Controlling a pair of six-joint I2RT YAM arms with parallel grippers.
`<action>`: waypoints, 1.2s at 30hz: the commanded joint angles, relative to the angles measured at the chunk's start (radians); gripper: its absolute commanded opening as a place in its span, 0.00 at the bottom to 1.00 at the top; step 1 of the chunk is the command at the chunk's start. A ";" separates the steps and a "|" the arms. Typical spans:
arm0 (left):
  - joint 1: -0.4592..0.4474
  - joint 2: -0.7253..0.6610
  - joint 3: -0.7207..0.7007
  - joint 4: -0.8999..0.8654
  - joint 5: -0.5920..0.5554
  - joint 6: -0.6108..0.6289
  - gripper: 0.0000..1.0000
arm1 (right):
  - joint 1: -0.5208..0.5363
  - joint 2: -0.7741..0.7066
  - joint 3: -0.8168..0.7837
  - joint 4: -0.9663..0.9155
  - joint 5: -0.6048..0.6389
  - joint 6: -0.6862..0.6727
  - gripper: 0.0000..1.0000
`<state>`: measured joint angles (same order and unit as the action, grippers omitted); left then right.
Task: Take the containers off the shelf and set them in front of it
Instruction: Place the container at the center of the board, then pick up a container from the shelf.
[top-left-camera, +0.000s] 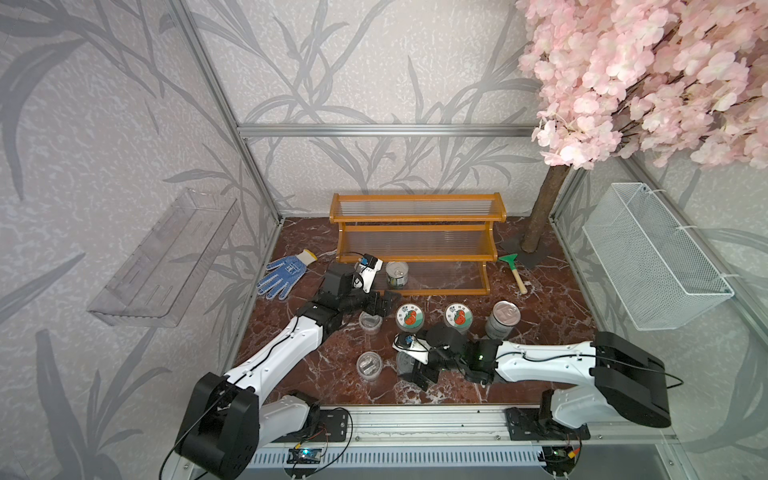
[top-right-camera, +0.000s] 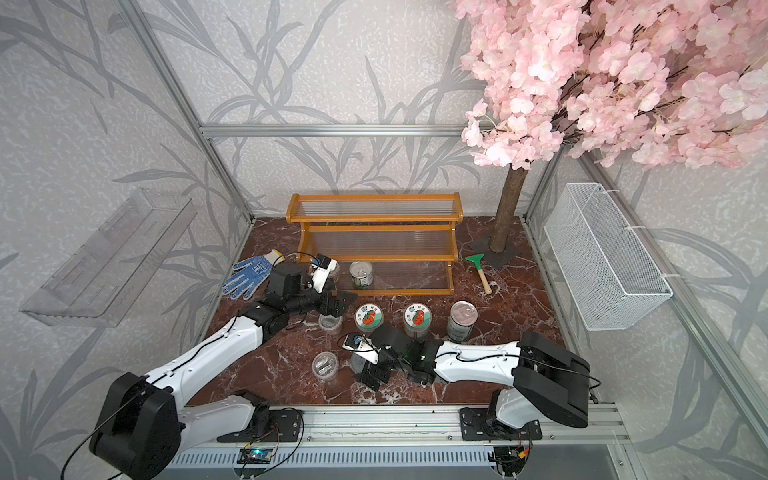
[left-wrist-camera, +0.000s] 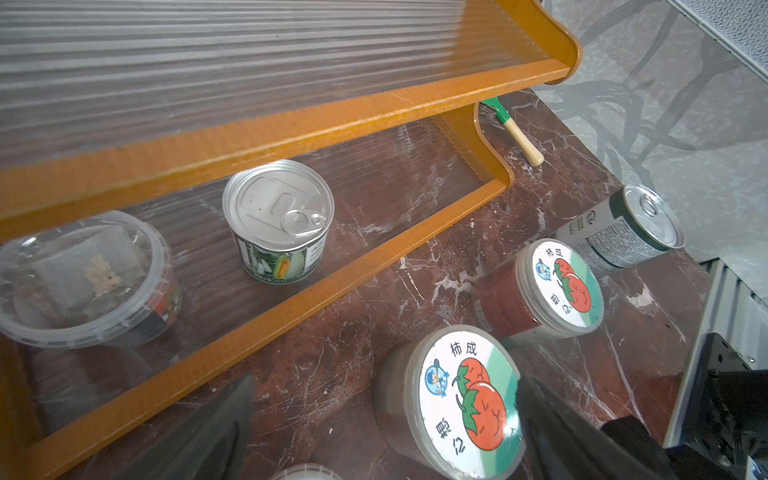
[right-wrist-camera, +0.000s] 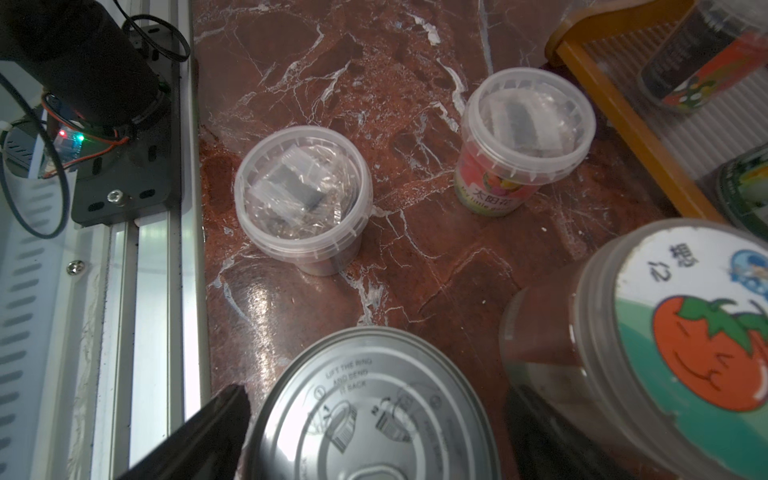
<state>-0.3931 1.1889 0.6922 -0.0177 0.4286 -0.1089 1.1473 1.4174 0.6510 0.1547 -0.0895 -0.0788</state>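
Placement of one short tin (right-wrist-camera: 374, 436) at lower centre looks done, our right gripper (right-wrist-camera: 376, 395) parted astride it; next we steer the parted left gripper (top-left-camera: 384, 302) onto the second tin (top-left-camera: 397, 274) and cup (left-wrist-camera: 83, 282) waiting mid-frame on the bottom tier of the shelf (top-left-camera: 415, 257)

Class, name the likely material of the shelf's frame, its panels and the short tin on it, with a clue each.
Shelf frame: probably varnished wood, orange-brown, curved ends. Panels: seemingly clear ribbed plastic; marble shows through. Short tin: metal, satin silver lid, pull ring, printed label.
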 joint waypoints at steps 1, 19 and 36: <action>-0.050 0.022 0.021 0.040 -0.118 -0.014 1.00 | -0.001 -0.086 0.016 -0.033 0.047 0.008 0.99; -0.174 0.348 0.224 0.059 -0.456 -0.195 1.00 | -0.356 -0.438 0.113 -0.353 0.003 0.093 0.99; -0.209 0.507 0.299 0.094 -0.671 -0.295 1.00 | -0.435 -0.499 0.115 -0.401 0.059 0.099 0.99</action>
<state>-0.5999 1.6833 0.9668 0.0410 -0.1928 -0.3889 0.7212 0.9409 0.7433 -0.2211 -0.0498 0.0143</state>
